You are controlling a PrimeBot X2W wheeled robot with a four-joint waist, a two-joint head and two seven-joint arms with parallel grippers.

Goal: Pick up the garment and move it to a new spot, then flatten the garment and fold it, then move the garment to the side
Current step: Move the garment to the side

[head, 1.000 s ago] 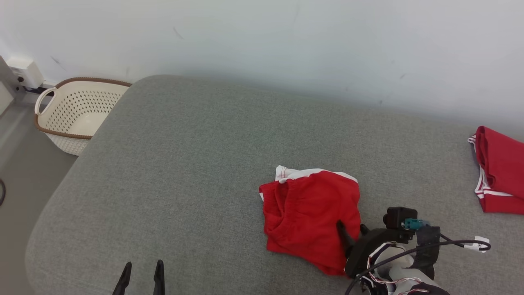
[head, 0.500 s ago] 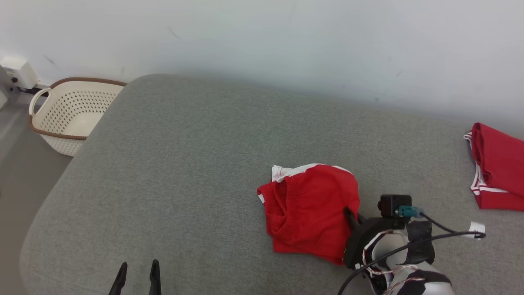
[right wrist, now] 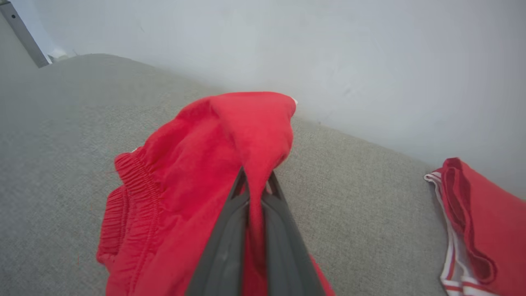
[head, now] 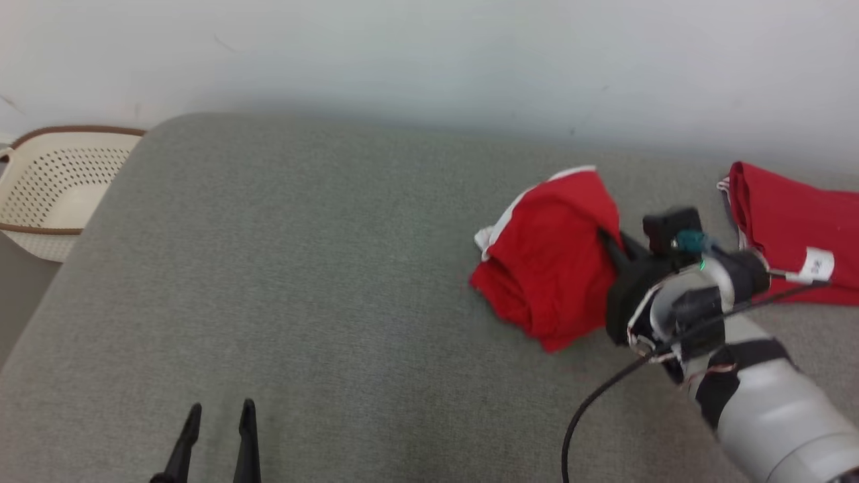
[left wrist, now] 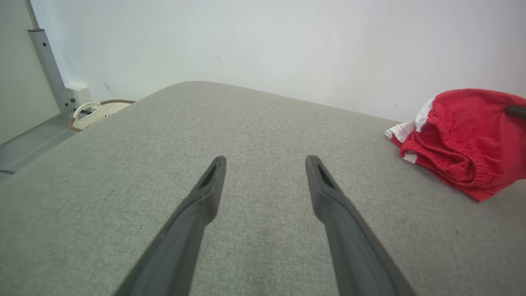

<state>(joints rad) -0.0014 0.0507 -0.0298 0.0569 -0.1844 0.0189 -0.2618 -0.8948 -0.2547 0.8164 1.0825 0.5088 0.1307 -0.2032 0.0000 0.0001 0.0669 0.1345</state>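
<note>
Red shorts [head: 547,268] sit bunched and partly lifted on the grey padded surface [head: 302,268], right of centre. The right gripper [right wrist: 255,185] pinches one fold; the left gripper [head: 221,406] stands spread, empty. The fabric appears light and limp, so the elastic waistband offers the firmest hold

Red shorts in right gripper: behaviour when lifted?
Likely floppy: the crumpled red elastic-waist shorts drape from the right gripper, pinched on one fold. Probably light: thin cloth. The loose bulk may drag on the grey fabric surface.

Right arm [head: 772,402] stretched forward, right fingers [right wrist: 228,238] clamped together — left fingers [left wrist: 328,197] spread wide apart.
</note>
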